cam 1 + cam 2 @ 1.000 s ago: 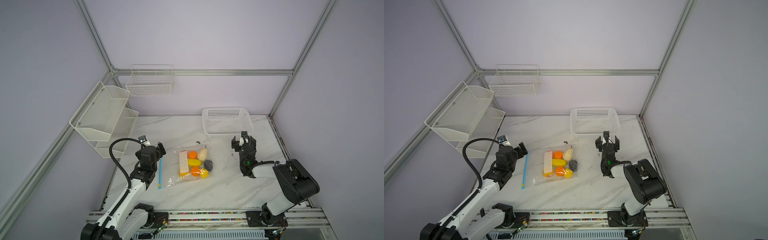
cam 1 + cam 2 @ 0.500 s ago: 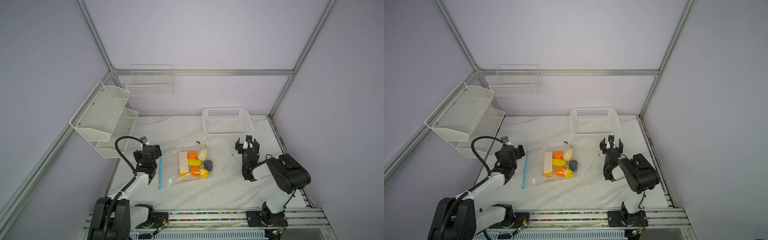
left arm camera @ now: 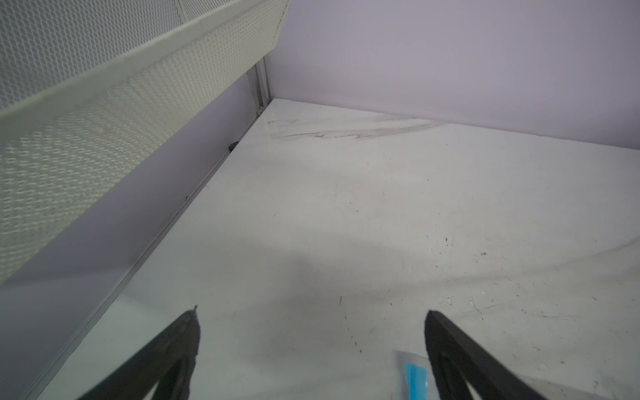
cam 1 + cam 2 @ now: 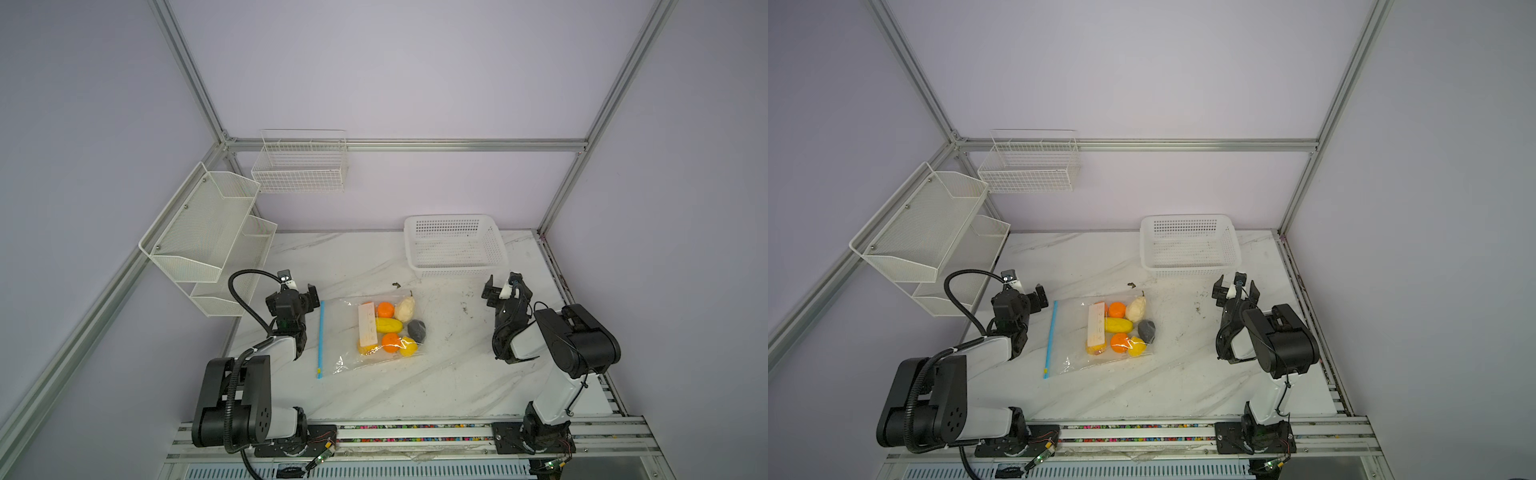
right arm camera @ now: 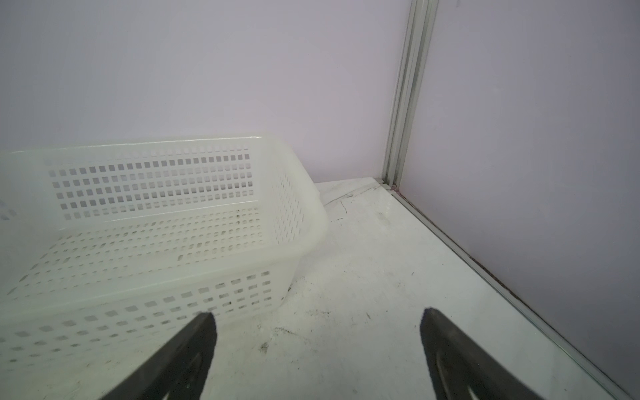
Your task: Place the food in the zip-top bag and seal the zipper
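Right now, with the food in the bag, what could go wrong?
The zipper may not be fully shut; the views cannot show the seal, so food could spill if the zip-top bag is lifted. The open left end effector sits beside the zipper's far end and could snag it.

The clear zip-top bag (image 4: 338,328) lies flat, food (image 4: 388,325) inside (blue zipper (image 4: 320,332) along one edge).

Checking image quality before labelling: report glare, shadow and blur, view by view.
Both top views: even light, sharp, small glints on the zip-top bag. Left wrist view: mesh shelf blurred, soft shadow on the table. Right wrist view: basket slightly soft.
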Controlling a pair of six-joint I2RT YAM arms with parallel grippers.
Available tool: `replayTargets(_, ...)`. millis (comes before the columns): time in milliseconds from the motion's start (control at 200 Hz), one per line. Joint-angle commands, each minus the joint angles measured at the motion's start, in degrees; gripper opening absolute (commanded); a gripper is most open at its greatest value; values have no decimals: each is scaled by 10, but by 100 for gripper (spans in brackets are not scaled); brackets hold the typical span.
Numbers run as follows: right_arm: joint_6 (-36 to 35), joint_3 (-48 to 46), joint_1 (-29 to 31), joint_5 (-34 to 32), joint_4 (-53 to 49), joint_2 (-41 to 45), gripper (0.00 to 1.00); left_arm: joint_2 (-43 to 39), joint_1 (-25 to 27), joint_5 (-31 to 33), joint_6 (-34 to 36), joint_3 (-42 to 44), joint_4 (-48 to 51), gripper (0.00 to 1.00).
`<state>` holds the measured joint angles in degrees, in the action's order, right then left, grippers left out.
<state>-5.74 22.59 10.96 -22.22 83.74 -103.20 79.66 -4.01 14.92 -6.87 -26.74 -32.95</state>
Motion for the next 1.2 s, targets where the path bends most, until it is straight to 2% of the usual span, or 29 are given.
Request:
replayTargets(0,16,0,-4,12,31,1,95,8,-13,-49,-9,28,-91,99)
replayTargets(90,16,5,-5,16,25,-1,95,34,-16,-61,-8,32,-104,98)
replayTargets(415,22,23,-19,43,-19,5,97,33,-16,-87,2,40,-117,100)
replayTargets(535,21,22,-19,43,-18,5,97,44,-16,-108,16,62,-169,100)
replayTargets(685,21,22,-19,42,-18,5,97,74,-16,-102,16,79,-229,100)
replayTargets(1010,23,23,-19,44,-20,5,97,91,-10,-101,26,65,-219,100)
replayTargets(1195,29,36,-31,77,-50,6,97,93,-4,-89,29,58,-209,100)
